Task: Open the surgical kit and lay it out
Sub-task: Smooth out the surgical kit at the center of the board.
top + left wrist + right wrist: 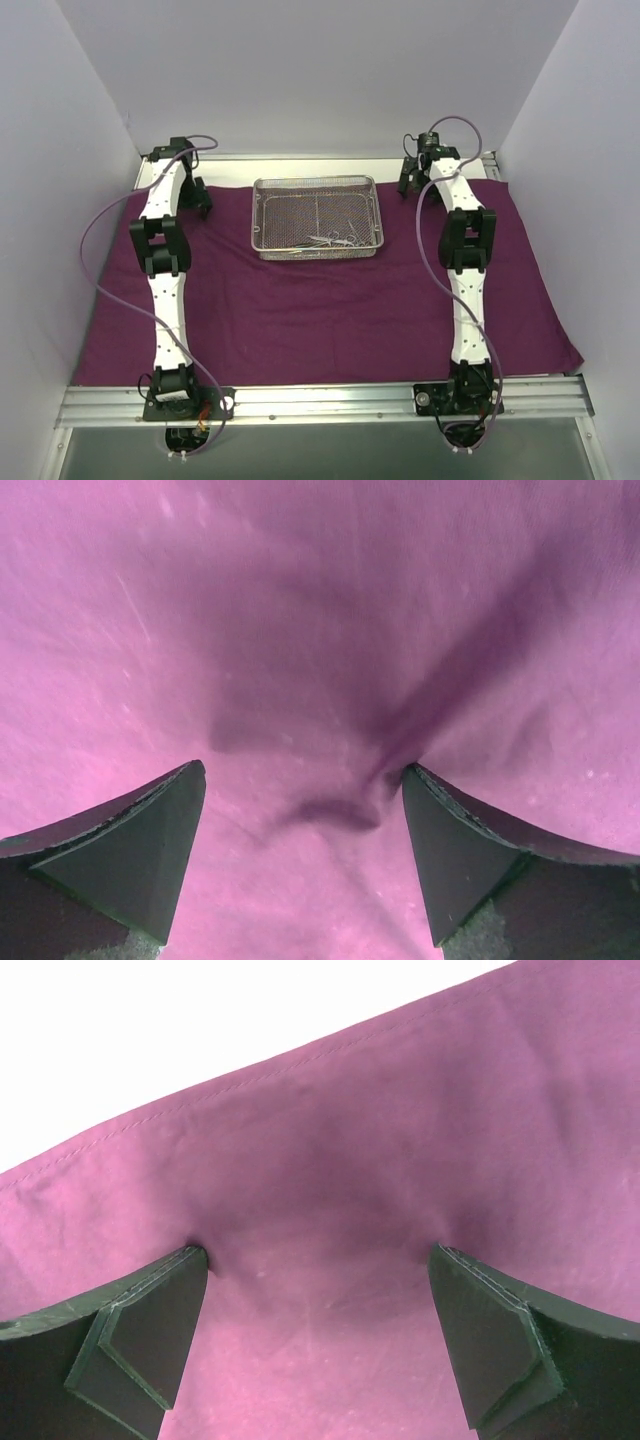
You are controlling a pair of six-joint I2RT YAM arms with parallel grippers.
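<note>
The surgical kit's dark purple cloth [330, 310] lies spread flat over the table. The silver wire-mesh tray [316, 181] stands on it at the back centre, with thin silver instruments [335, 240] lying along its near side. My left gripper [197, 200] is down at the cloth's far left corner. In the left wrist view it [300, 770] is open, its fingertips [185, 780] resting on creased cloth [320, 630]. My right gripper [410, 183] is at the cloth's back edge, just right of the tray. It [318, 1252] is open too, tips pressed into the cloth [330, 1160] just inside its stitched hem.
White walls [60, 150] close in the left, back and right sides. An aluminium rail [320, 400] with both arm bases runs along the near edge. Purple cables [100, 250] loop beside each arm.
</note>
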